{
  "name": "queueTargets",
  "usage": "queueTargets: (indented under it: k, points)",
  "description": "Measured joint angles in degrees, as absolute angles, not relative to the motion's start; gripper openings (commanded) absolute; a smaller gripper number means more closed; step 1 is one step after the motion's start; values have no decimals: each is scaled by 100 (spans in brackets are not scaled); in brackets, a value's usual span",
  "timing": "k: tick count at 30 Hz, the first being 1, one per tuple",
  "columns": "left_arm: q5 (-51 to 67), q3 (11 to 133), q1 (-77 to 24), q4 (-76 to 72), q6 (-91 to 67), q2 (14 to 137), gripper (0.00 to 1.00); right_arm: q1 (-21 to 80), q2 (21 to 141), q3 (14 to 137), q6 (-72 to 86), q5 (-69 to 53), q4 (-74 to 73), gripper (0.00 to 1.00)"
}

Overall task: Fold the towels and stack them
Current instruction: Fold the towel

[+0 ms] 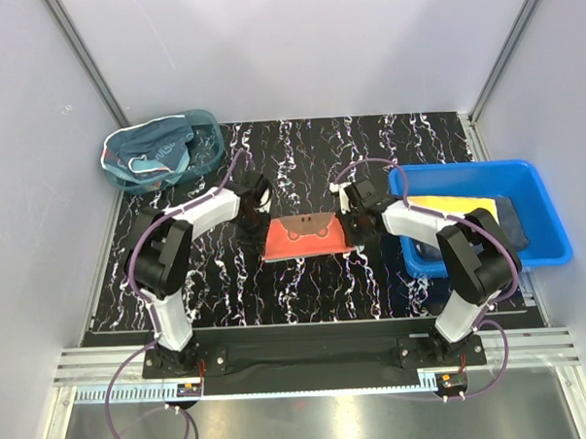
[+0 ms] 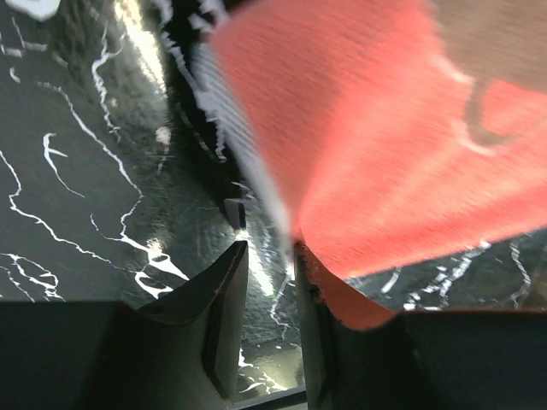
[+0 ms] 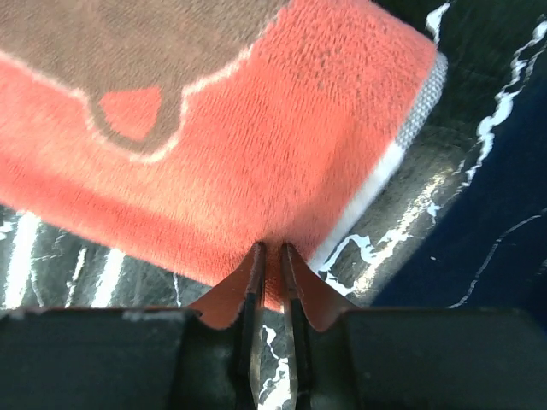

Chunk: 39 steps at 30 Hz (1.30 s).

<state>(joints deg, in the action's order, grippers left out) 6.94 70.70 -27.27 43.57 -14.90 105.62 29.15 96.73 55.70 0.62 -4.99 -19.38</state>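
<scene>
An orange-red towel (image 1: 306, 235) with a brown face print lies folded flat on the black marble table (image 1: 306, 287), between the two grippers. My left gripper (image 1: 257, 213) sits at the towel's left edge. In the left wrist view this gripper (image 2: 269, 248) is open with only table in the gap, and the towel (image 2: 359, 128) drapes over the outside of its right finger. My right gripper (image 1: 354, 217) is at the towel's right edge. In the right wrist view its (image 3: 273, 249) jaws stand slightly apart, with the hem of the towel (image 3: 282, 128) lying between the tips.
A blue plastic bin (image 1: 551, 213) at the right holds a yellow towel (image 1: 448, 205) and a dark grey-blue towel (image 1: 512, 220). A teal mesh basket (image 1: 212, 136) at the back left holds a teal towel (image 1: 149, 153). Grey walls enclose the table.
</scene>
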Motion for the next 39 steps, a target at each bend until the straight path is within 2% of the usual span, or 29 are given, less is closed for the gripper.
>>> queueTargets:
  k: [7, 14, 20, 29, 33, 36, 37, 39]
  points:
    - [340, 7393, -2685, 4797, -1756, 10543, 39, 2915, 9664, 6066, 99, -301, -2416, 25]
    - [451, 7977, -2598, 4504, -1894, 10165, 38, 2915, 9585, 6866, 377, 67, -2794, 26]
    - [860, 7891, -2316, 3793, -2185, 10549, 36, 2897, 10287, 7596, 392, 366, -2825, 20]
    - [843, 7920, -2134, 3750, -2300, 11354, 36, 2589, 11253, 7712, 355, 408, -2773, 22]
    - [834, 8020, -2130, 3809, -2296, 11349, 37, 2580, 11271, 7961, 261, 502, -2790, 27]
    - [768, 8064, -2130, 3905, -2292, 11288, 40, 2580, 11271, 8197, 294, 558, -2893, 40]
    - [716, 8064, -2128, 3977, -2290, 11220, 41, 2580, 11266, 8283, 331, 578, -2963, 47]
    - [582, 8055, -2128, 4095, -2292, 11015, 43, 2571, 11244, 8403, 447, 598, -3085, 53]
